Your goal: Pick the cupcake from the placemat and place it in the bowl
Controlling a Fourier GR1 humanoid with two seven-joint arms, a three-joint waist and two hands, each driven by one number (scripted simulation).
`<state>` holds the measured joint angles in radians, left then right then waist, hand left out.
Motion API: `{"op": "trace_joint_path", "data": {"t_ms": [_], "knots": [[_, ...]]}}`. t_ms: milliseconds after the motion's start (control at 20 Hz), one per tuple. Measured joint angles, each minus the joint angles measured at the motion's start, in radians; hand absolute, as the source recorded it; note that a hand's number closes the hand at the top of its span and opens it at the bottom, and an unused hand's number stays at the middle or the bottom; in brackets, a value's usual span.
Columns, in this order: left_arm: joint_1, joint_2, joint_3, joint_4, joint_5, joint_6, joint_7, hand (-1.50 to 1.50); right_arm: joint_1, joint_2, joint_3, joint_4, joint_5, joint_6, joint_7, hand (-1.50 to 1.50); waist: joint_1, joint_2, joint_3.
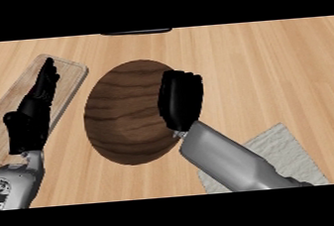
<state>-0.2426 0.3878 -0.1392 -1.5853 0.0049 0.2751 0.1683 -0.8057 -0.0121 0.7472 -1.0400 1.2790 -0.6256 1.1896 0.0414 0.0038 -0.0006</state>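
Grey forearms come in nearest, low edge of head view. R forearm crosses white placemat (290, 150) at lower right; mat looks bare where it shows, no cupcake visible on it.

R hand (181, 101) hangs over right rim of dark wooden bowl (122, 116), back of hand toward me, fingers curled under. Cupcake not visible anywhere; judged to be inside that hand, hidden by it, but can't confirm. So grip state: curled, prob. closed round the cake, contents unseen.

L hand (34, 113) lies over clear tray (68, 73) at left, fingers straight and together, pointing up-view, holding nothing. Resting, not working.

Risk: hand sits at bowl's rim, not centre. If it lets go here, cake could catch the rim and tip out onto wooden counter (269, 62), or land on its side. Wrist also close to rim, could nudge bowl. Hand wants to be further in over the bowl's middle before letting go.
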Motion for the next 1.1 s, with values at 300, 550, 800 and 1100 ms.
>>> {"op": "trace_joint_path", "data": {"t_ms": [300,550,800,1100], "knots": [[-0.025,-0.021,-0.008,0.011,-0.016,0.008,0.005,0.00,0.041,0.002,-0.086,0.086,-0.149,-0.124,-0.093,-1.50,0.005,0.010,0.002],[-0.042,-0.023,-0.001,0.021,-0.018,-0.004,0.010,0.00,0.030,0.007,-0.110,0.141,-0.343,-0.248,-0.198,-1.50,0.014,0.013,0.002],[-0.030,-0.032,0.003,0.025,-0.028,-0.006,-0.002,0.00,0.015,0.007,-0.113,0.166,-0.470,-0.369,-0.323,-1.50,0.010,0.011,0.002],[-0.007,-0.020,0.038,0.011,-0.026,-0.015,0.005,0.00,0.073,0.007,-0.107,0.099,-0.536,-0.462,-0.386,-1.50,-0.016,0.001,0.001]]}}
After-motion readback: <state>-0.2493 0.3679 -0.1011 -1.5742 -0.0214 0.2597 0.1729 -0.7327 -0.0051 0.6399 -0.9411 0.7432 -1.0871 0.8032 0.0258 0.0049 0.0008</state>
